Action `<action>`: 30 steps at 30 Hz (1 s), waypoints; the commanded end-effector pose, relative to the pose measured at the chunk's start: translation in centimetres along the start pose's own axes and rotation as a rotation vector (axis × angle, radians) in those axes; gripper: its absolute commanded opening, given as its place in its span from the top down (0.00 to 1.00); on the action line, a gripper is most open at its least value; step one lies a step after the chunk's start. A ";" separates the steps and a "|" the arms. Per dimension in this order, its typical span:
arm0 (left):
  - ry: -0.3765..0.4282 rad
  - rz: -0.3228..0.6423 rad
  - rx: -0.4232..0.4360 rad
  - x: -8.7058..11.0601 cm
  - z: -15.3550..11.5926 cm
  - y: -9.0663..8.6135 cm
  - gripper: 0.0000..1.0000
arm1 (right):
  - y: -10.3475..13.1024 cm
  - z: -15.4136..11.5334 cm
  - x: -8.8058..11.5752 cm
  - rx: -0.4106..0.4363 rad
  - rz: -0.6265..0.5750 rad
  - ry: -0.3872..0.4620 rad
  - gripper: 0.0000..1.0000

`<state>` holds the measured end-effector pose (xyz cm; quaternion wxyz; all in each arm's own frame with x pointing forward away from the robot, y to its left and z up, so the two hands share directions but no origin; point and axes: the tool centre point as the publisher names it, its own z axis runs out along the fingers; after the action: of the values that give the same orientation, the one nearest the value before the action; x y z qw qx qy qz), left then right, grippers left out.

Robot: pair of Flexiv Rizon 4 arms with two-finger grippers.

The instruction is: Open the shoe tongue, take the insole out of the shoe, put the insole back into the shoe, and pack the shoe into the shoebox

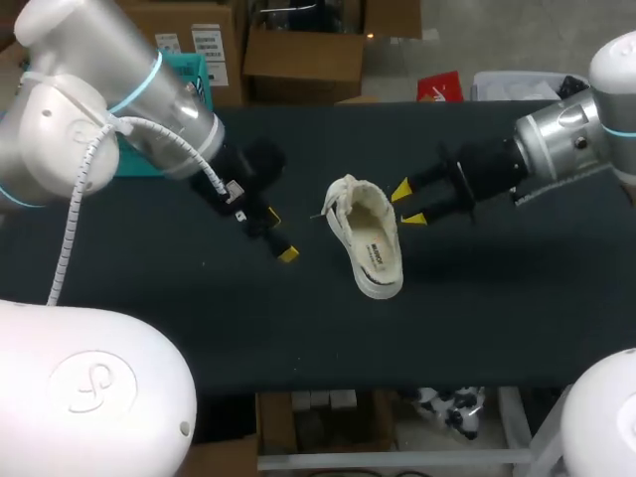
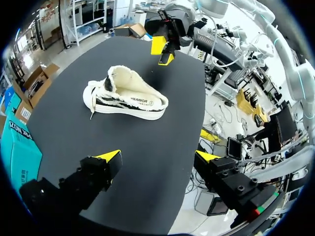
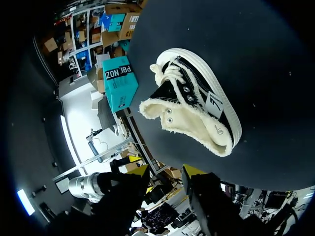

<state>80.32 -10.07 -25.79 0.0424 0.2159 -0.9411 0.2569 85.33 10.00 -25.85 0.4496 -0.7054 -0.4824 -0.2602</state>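
View of the rig as I drive it. The low black-and-white canvas shoe with a cream fleecy lining (image 1: 368, 238) lies at the middle of the dark tabletop (image 1: 149, 298), between my two grippers and touching neither. The left gripper (image 1: 281, 237) hovers near the shoe, yellow tips spread wide around nothing. The right gripper (image 1: 406, 204) sits just beside the shoe, fingers parted and empty. A teal cardboard shoebox (image 3: 120, 81) stands at the tabletop's far left edge.
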 end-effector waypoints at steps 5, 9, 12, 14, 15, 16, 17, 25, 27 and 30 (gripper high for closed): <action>-0.073 -0.473 -0.008 0.3 3.1 -0.8 0.00 | -1.0 -0.4 0.0 -0.085 -0.081 -0.007 0.00; -0.039 -0.576 0.006 0.1 3.2 -1.6 0.00 | -1.7 -1.5 0.7 -0.074 -0.216 -0.076 0.00; -0.039 -0.576 0.006 0.1 3.2 -1.6 0.00 | -1.9 -2.1 0.9 -0.031 -0.262 -0.082 0.00; -0.039 -0.576 0.006 0.1 3.2 -1.6 0.00 | -1.9 -2.1 0.9 -0.031 -0.262 -0.082 0.00; -0.039 -0.576 0.006 0.1 3.2 -1.6 0.00 | -1.9 -2.1 0.9 -0.031 -0.262 -0.082 0.00; -0.039 -0.576 0.006 0.1 3.2 -1.6 0.00 | -1.9 -2.1 0.9 -0.031 -0.262 -0.082 0.00; -0.039 -0.576 0.006 0.1 3.2 -1.6 0.00 | -1.9 -2.1 0.9 -0.031 -0.262 -0.082 0.00; -0.084 -0.662 0.003 -0.1 4.0 -2.3 0.00 | -1.7 -3.2 0.6 0.007 -0.378 -0.098 0.00; -0.147 -0.724 0.006 0.1 4.7 -2.6 0.00 | -1.5 -3.9 0.4 0.059 -0.480 -0.140 0.00; -0.204 -0.801 0.004 0.1 5.5 -3.1 0.00 | -0.8 -4.9 0.1 0.120 -0.570 -0.223 0.00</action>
<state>81.64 -13.50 -28.15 0.0891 0.5479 -0.8004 0.2264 83.97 6.78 -23.81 0.3481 -0.5993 -0.6541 -0.3030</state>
